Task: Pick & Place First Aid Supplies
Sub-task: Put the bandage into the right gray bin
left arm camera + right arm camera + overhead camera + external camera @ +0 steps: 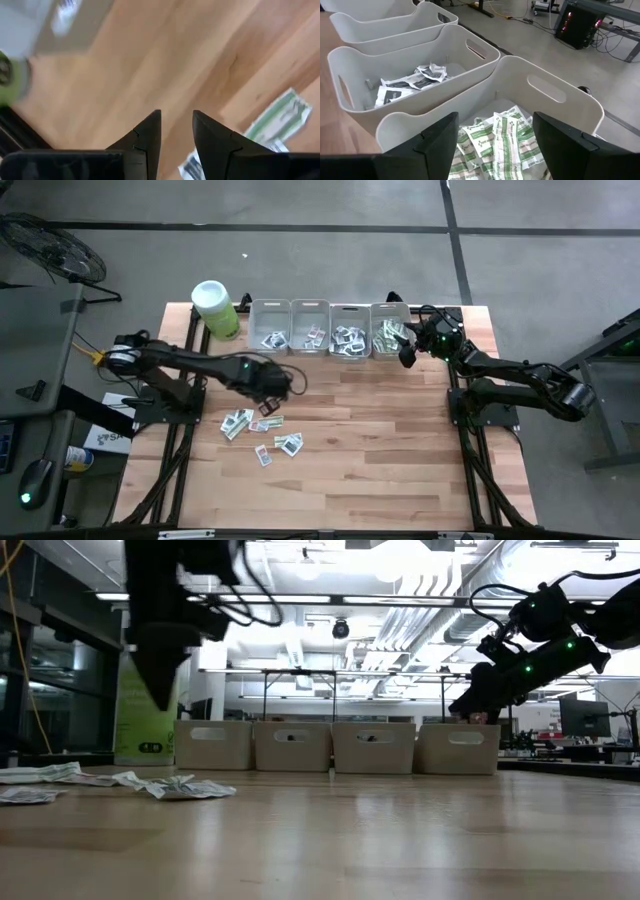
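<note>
On the wooden table (pixel 400 430), four grey bins (pixel 310 327) line the far edge, loose packets (pixel 262 428) scattered mid-left. Right hand (pixel 495 137) hovers open, empty, over the rightmost bin's green-and-white strips (pixel 502 137). Left hand (pixel 176 131) hangs above the pile, fingers parted, holding nothing. Probably the next pick: drop straight down, pinch a single packet's edge.

Overhead camera looks straight down on counter (pixel 380 440); low camera level across counter; both share bins (pixel 330 330). Right wrist camera close above bins.
</note>
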Available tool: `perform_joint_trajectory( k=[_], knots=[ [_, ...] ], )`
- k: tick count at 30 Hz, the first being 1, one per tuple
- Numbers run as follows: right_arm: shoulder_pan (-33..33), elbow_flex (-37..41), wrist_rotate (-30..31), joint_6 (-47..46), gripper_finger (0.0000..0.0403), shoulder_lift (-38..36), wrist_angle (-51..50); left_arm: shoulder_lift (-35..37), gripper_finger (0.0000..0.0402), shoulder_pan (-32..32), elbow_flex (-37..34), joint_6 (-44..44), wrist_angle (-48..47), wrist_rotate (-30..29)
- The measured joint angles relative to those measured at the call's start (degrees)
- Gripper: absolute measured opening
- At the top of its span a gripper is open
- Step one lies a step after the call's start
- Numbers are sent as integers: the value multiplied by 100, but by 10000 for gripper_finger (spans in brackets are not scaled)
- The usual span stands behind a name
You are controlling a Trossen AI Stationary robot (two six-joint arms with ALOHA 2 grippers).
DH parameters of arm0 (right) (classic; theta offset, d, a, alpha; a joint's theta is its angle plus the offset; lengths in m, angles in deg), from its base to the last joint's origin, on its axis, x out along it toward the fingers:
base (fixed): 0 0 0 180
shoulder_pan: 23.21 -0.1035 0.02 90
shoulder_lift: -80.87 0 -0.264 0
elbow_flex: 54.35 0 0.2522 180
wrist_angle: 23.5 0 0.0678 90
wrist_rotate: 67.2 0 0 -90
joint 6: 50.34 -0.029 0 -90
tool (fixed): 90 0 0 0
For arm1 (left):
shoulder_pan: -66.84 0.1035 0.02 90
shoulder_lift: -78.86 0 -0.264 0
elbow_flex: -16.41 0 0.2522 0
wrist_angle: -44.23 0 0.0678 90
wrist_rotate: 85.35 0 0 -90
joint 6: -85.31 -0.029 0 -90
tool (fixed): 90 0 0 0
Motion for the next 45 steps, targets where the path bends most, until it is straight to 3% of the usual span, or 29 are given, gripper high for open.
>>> perform_joint_trajectory(
  k=[8,15,23,45],
  knots=[
    [0,0,-8,-15,249,0,-19,905,108,-334,-989,1045,339,632],
    [0,0,-24,-26,249,0,-17,1829,108,-324,-1821,1237,1281,1421],
    [-2,0,-32,-28,249,0,-19,2347,108,-322,-2551,1656,1473,2155],
    [-2,0,-210,-52,249,-2,-19,2558,108,-320,-3549,1893,2438,2434]
  ],
)
